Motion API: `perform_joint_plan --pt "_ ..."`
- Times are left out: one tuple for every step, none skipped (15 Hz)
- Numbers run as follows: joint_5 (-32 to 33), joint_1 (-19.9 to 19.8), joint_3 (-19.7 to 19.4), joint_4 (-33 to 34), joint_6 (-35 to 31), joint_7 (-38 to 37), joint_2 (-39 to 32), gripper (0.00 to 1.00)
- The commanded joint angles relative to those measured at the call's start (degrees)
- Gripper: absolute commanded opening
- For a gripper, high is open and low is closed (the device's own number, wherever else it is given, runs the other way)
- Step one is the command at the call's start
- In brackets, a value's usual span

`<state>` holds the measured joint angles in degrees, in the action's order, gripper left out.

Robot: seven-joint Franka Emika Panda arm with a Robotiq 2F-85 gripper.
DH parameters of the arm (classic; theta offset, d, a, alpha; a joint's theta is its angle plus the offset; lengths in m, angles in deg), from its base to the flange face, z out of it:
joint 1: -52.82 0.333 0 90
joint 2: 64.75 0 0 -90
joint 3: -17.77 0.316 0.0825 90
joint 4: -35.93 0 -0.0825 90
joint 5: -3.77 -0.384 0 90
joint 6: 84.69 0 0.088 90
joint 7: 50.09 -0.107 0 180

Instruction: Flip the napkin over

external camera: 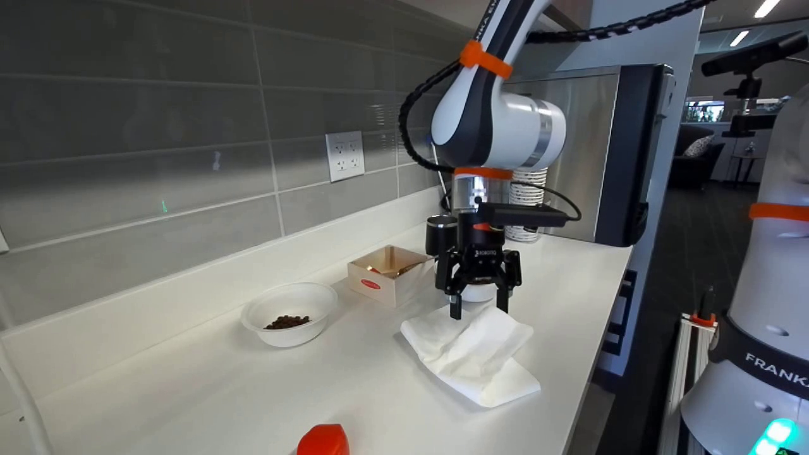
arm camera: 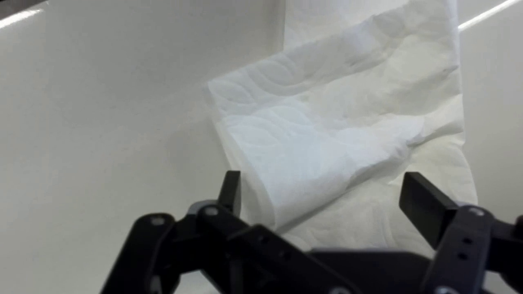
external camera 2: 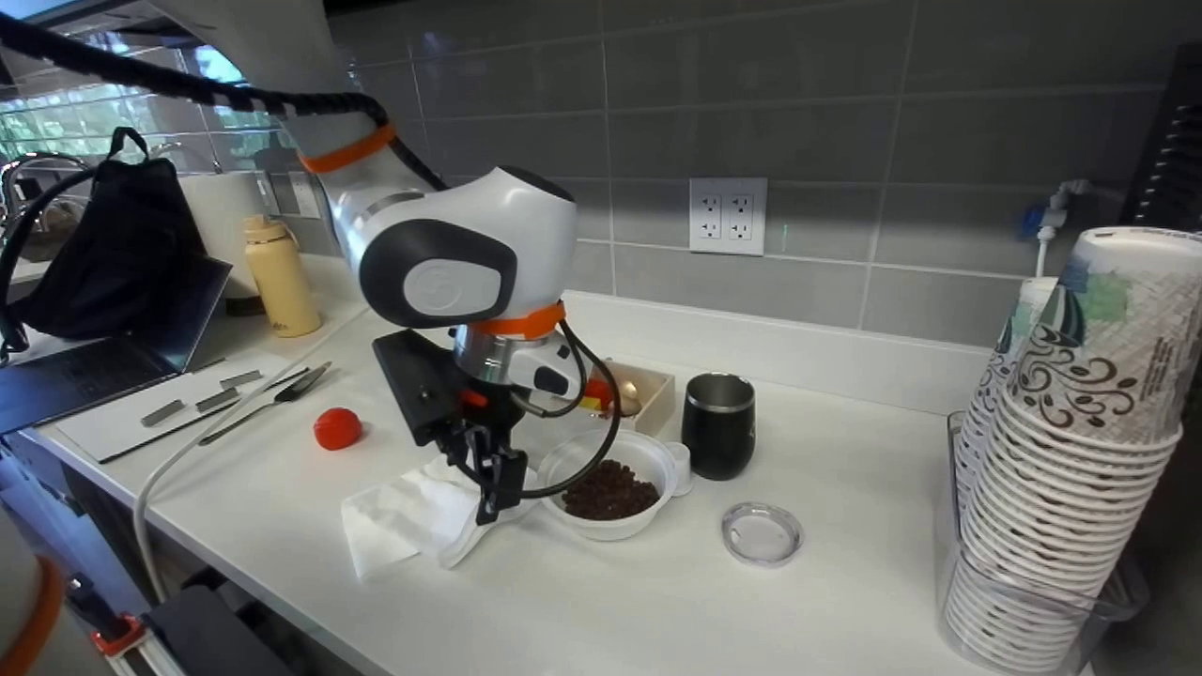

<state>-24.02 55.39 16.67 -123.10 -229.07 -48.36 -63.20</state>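
The gripper [arm camera: 322,183] has its fingers [arm camera: 425,204] spread wide and clasps nothing. It points down over the napkin [external camera: 480,354]; contact with the paper could not be confirmed. The napkin lies creased on the counter [external camera: 208,404], a flap [arm camera: 302,151] doubled over the rest and showing between the fingers in the wrist view. Beside it, in an exterior view, stands a bowl [external camera 2: 606,531] of dark bits — touching or just apart, not established. The box [external camera: 373,284] and the black cup [external camera 2: 718,432] stand farther out.

Finding: the step in hand is judged to be lining up for a grasp; the flip appears partial. The next move calls for lowering until the fingers straddle the fold, closing, then lifting and turning the napkin — clear of the bowl, which a trailing edge could catch.
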Motion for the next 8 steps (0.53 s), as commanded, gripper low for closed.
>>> perform_joint_plan --pt "-3.55 0.05 1.36 0.04 -3.16 1.75 -3.34 1.00" --pt "-3.90 -0.02 1.72 0.06 -3.53 1.82 -3.77 0.75" --pt "-4.35 -0.08 2.12 0.07 -4.11 2.06 -4.02 0.74" --pt "-4.40 -0.12 2.48 0.10 -4.57 1.93 -4.04 0.66" --pt "-4.00 -0.10 2.80 0.13 -5.05 1.59 -3.88 0.58" --pt "-3.33 -0.08 3.05 0.20 -5.29 1.09 -3.42 0.49" --pt "-2.05 0.02 3.24 0.29 -5.68 -0.03 -2.70 0.42" --pt "-0.81 0.11 3.41 0.46 -5.86 -1.01 -2.19 0.33"
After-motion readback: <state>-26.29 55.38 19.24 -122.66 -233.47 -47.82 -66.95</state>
